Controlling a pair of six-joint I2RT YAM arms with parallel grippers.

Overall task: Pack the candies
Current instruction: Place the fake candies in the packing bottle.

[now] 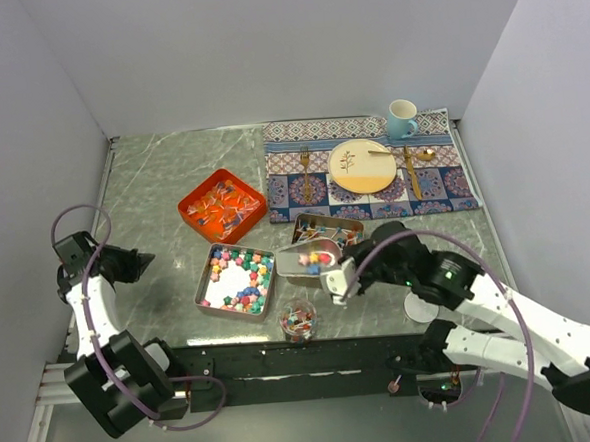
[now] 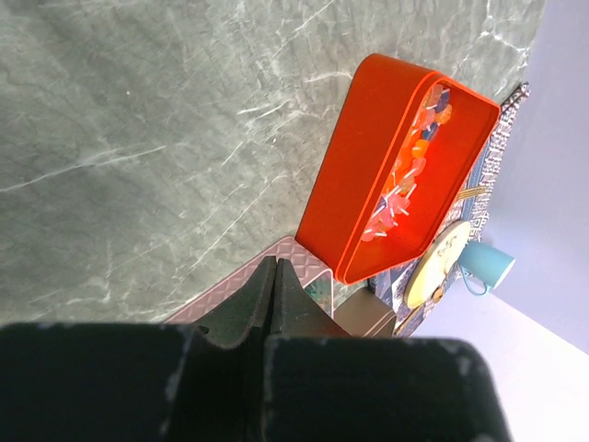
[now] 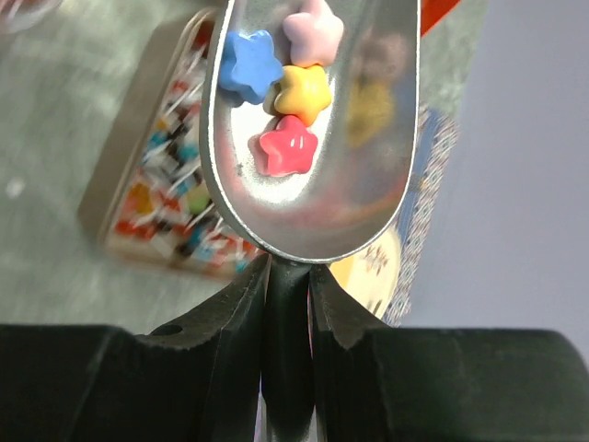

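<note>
Steel scoop (image 3: pixel 368 184) held four star candies (image 3: pixel 302 92) (blue, pink, yellow, red), with the right gripper (image 3: pixel 287 276) clamped tight on its handle, just right of the star tin (image 1: pixel 206 278). More candies sat in that tin, in the red tray (image 1: pixel 198 190) behind it, and in the glass cup (image 1: pixel 298 321) just off its near right corner. My read: the load was bound for the cup. Keep the bowl level in transit, get the lip over the cup's mouth, then tip slowly; it's a narrow target and stars roll. Left gripper (image 2: pixel 274 276) was closed on nothing, well left of the tin. Right wrist view gave the candy count and the handle grip; top view gave the cup and the layout around the tin; left wrist view had neither scoop nor cup, just the tray's wall and a tin corner.
</note>
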